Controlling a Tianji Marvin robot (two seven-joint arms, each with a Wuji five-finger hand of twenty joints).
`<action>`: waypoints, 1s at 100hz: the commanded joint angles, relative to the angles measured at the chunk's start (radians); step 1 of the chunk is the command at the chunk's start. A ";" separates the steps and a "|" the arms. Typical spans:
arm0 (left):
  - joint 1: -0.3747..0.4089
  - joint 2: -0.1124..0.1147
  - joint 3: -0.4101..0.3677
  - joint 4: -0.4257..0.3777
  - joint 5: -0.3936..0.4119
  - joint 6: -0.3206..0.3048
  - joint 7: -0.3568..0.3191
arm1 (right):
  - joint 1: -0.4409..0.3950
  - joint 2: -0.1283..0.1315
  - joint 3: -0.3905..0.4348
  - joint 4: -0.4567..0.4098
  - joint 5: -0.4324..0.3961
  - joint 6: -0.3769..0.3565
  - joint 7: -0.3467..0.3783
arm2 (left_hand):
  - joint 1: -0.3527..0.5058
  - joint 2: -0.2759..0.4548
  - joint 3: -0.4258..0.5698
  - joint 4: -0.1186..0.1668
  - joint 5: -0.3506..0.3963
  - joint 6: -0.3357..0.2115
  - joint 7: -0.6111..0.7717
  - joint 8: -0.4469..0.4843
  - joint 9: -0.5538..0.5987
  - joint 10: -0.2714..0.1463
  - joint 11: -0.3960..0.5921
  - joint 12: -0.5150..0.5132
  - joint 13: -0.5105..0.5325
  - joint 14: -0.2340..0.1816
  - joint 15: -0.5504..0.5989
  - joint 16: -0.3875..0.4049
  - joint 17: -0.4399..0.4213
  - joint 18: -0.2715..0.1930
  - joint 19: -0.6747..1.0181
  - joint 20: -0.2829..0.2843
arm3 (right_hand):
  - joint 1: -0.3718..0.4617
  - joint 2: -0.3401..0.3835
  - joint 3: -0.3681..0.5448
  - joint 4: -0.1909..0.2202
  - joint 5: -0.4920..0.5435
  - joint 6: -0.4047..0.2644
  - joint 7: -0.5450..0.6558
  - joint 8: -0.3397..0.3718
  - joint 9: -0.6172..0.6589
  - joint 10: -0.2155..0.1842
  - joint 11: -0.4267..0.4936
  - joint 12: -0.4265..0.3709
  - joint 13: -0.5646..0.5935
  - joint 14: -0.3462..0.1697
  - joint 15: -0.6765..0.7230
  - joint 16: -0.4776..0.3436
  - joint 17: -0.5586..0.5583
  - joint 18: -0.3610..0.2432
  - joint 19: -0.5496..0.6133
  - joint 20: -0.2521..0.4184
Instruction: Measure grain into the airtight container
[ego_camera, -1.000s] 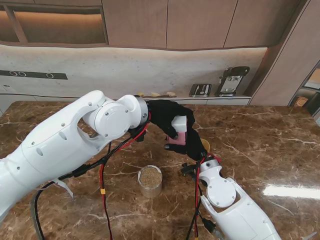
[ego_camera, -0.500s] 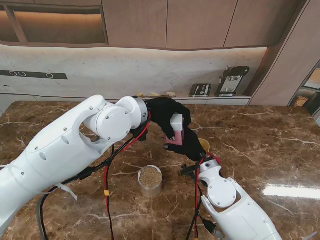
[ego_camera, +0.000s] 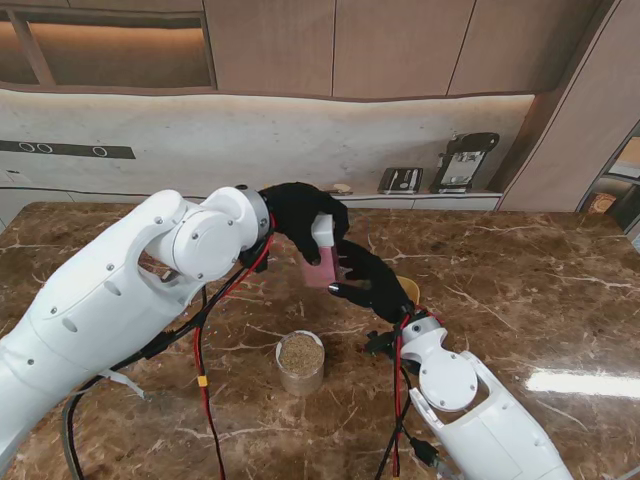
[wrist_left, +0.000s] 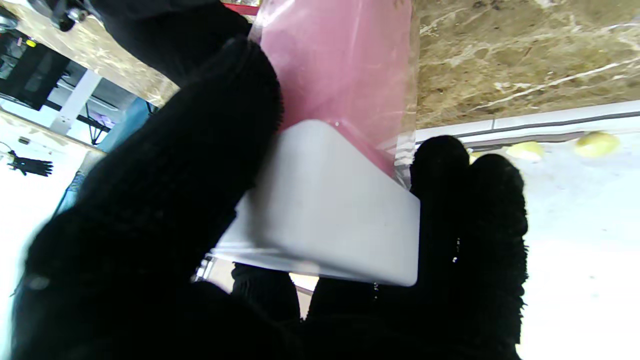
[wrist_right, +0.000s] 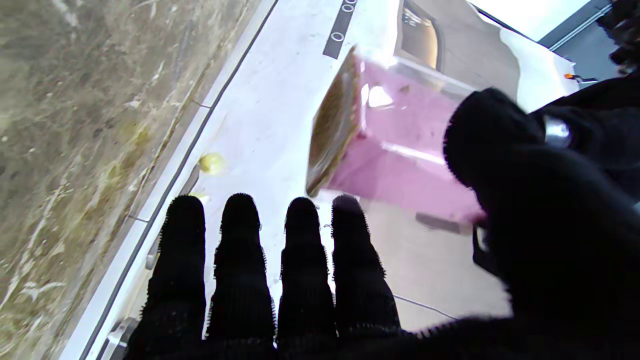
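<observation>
The left black-gloved robot hand (ego_camera: 298, 215) has carried the pink translucent rectangular container with a white lid (ego_camera: 322, 255) leftward and a little toward the far edge of the counter, away from the spot at the right hand's fingers where both hands held it a second ago. The right black-gloved robot hand (ego_camera: 372, 283), which was closed against the container's underside, has let go: its fingers (wrist_right: 240, 260) now stretch flat and apart beside it. The left forearm has swung left with the hand, its red cable shifted along.
</observation>
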 joint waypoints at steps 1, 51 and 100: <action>0.008 0.015 -0.013 -0.001 0.012 0.007 -0.014 | -0.007 0.003 0.008 0.006 0.005 0.010 0.007 | 0.194 0.164 0.223 0.041 0.140 0.136 0.245 0.087 0.140 -0.104 0.126 0.082 0.049 -0.094 0.029 0.029 0.026 -0.041 0.051 0.020 | -0.032 0.017 -0.025 0.035 -0.028 -0.004 -0.014 -0.013 -0.028 -0.006 -0.018 -0.028 -0.043 -0.016 -0.019 -0.033 -0.029 -0.045 -0.046 -0.022; -0.001 0.015 0.022 0.162 0.190 0.071 0.016 | -0.008 -0.002 0.027 0.014 -0.020 0.007 -0.026 | 0.190 0.162 0.228 0.042 0.142 0.131 0.242 0.095 0.138 -0.110 0.134 0.091 0.048 -0.095 0.036 0.039 0.026 -0.041 0.063 0.043 | -0.028 0.031 -0.038 0.045 0.024 -0.033 0.004 -0.014 0.002 -0.012 0.003 -0.037 -0.027 -0.042 -0.002 -0.033 -0.019 -0.046 -0.076 -0.014; -0.009 -0.035 0.121 0.397 0.135 0.261 0.233 | -0.010 -0.003 0.037 0.017 -0.013 0.009 -0.029 | 0.193 0.183 0.221 0.032 0.111 0.130 0.269 0.112 0.108 -0.113 0.163 0.095 0.028 -0.099 0.040 0.040 0.007 -0.049 0.064 0.053 | -0.027 0.042 -0.041 0.048 0.042 -0.038 0.013 -0.017 0.033 -0.017 0.019 -0.024 -0.004 -0.056 0.011 -0.021 -0.014 -0.040 -0.072 0.004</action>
